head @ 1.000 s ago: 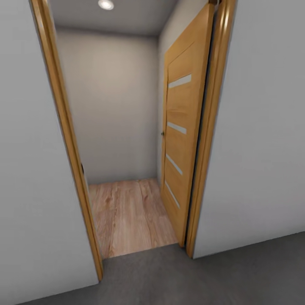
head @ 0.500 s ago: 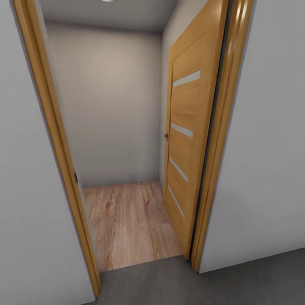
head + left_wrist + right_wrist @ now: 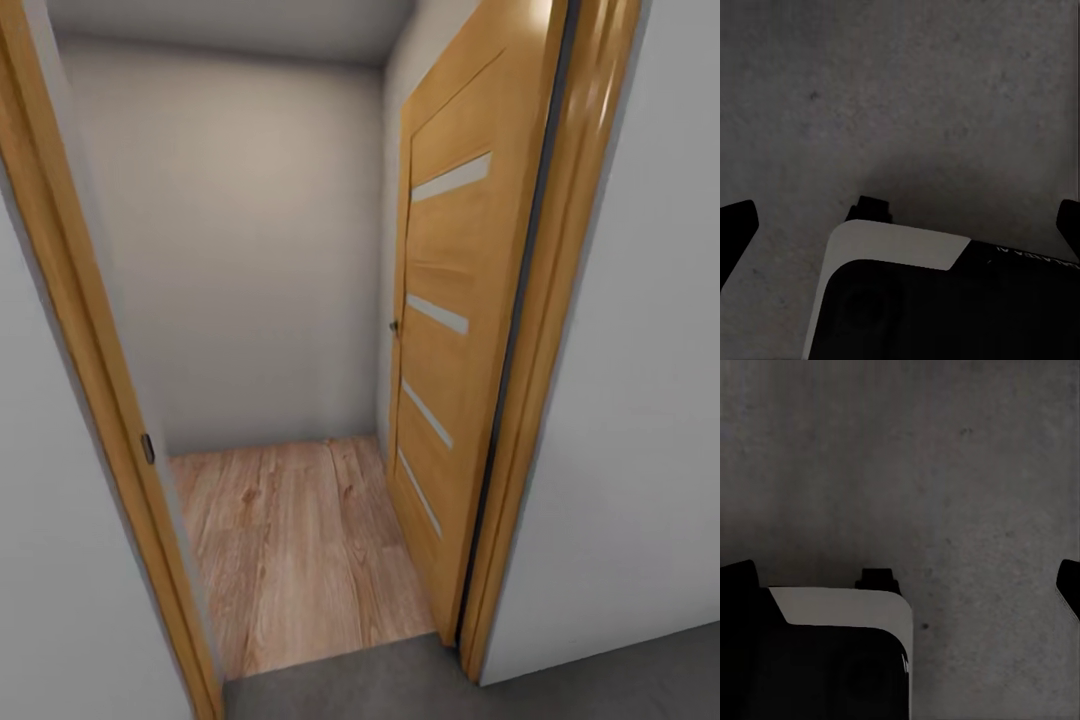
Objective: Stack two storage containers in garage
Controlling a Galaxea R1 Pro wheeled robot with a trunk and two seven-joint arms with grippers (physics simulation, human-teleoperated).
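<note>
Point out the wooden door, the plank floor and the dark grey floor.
Wooden door (image 3: 445,330), head view: its middle panel.
Plank floor (image 3: 290,540), head view: bare boards.
Dark grey floor (image 3: 900,90), left wrist view: bare patch.

Black fingertips (image 3: 736,225), black base with rounded white panel (image 3: 896,244); faint pale lettering on it
</note>
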